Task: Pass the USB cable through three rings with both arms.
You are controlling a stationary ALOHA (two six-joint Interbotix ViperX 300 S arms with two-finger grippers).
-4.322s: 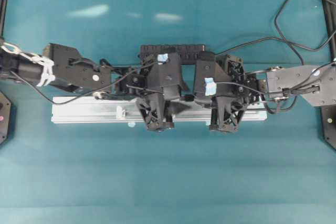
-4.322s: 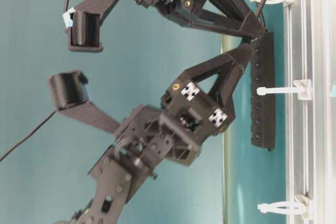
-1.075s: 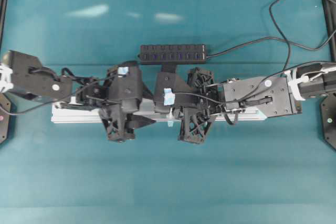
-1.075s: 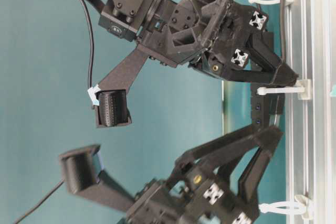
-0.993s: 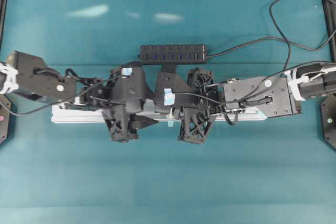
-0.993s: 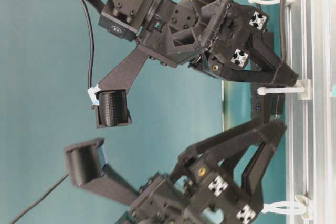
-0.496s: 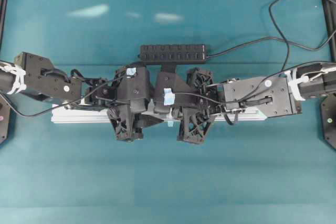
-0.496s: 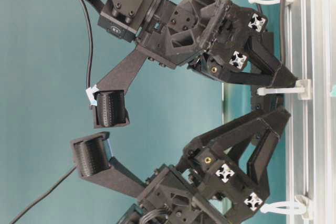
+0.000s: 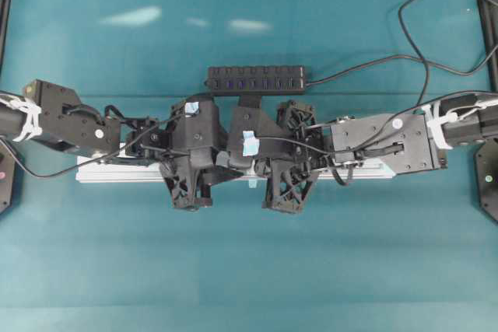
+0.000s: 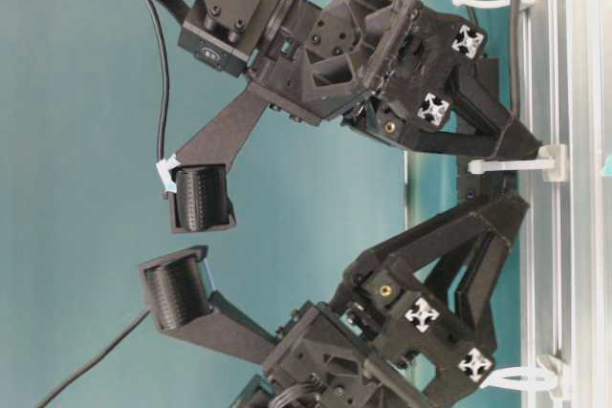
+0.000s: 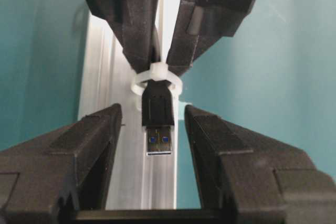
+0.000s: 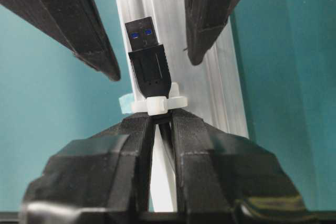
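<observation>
Teal table (image 9: pixel 249 270), silver rail (image 11: pixel 105 77) along it. Right gripper (image 12: pixel 163 124): jaws pressed together on the USB cable just behind the middle ring (image 12: pixel 157 103); plug (image 11: pixel 157 121) pokes through that ring. Left gripper (image 11: pixel 152 124): fingers (image 11: pixel 94 145) spread either side of the plug, not touching. Black hub bar (image 9: pixel 255 79) behind the rail

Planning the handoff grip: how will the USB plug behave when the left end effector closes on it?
The USB plug looks rigid and boxy, so it likely won't crush. Its smooth sides may slip. The ring around it probably steadies it.
</observation>
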